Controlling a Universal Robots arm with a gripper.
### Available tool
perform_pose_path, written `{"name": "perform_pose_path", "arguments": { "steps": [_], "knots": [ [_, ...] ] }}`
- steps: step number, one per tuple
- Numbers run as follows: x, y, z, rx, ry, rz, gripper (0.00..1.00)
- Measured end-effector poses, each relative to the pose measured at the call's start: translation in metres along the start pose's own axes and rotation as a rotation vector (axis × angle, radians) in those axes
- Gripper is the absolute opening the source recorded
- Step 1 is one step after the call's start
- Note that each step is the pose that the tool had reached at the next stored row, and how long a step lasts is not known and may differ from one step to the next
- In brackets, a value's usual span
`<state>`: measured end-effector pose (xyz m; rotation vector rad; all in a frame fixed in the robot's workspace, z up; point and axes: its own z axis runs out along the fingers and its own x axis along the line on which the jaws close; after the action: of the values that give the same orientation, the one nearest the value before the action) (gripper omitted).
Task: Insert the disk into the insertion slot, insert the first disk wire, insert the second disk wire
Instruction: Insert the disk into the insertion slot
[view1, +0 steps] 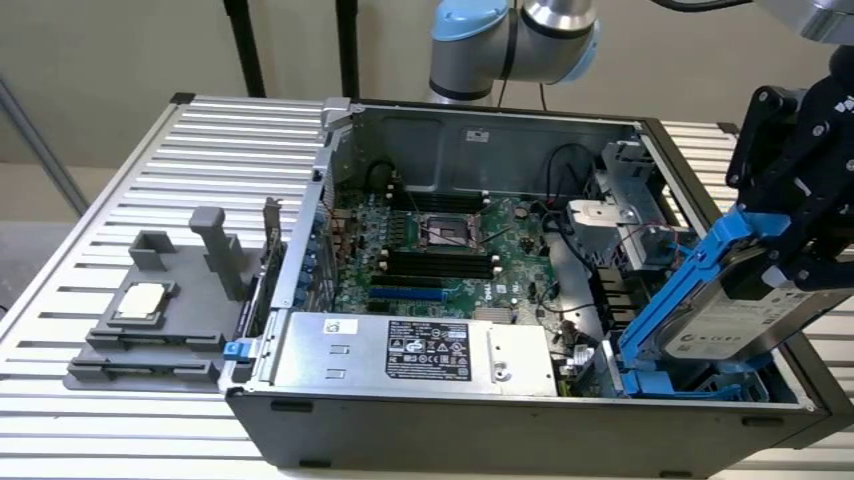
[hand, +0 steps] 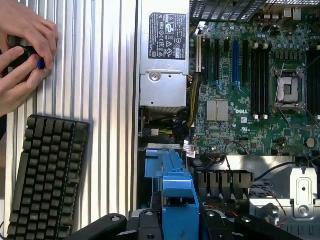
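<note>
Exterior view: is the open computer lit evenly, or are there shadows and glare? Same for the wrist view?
Exterior view: soft, even light; the power-supply box shines mildly, and the case is darker below the disk held by the gripper. Wrist view: the slatted table is bright, the motherboard evenly lit, no harsh glare.

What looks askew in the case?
The disk, held by the hand, hangs steeply tilted at the exterior view's right, its lower end at the slot, not seated flat. Nothing looks spilled or damaged.

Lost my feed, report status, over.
End effector shut on disk. Disk tilted, lower end at slot, not seated. Hands, keyboard outside case.
</note>
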<state>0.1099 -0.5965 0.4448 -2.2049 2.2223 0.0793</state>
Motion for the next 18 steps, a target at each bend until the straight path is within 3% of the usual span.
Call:
{"name": "perform_pose_path", "arguments": {
  "steps": [4, 11, 18],
  "knots": [
    [0.0001, 0.0001, 0.0027, 0.0023, -0.0116, -0.001, 0.32],
    [0.0003, 0.0000, 0.0066, 0.0111, -0.0204, -0.004, 0.32],
    [0.0013, 0.0001, 0.0087, 0.0121, -0.0312, -0.008, 0.32]
  ]
}}
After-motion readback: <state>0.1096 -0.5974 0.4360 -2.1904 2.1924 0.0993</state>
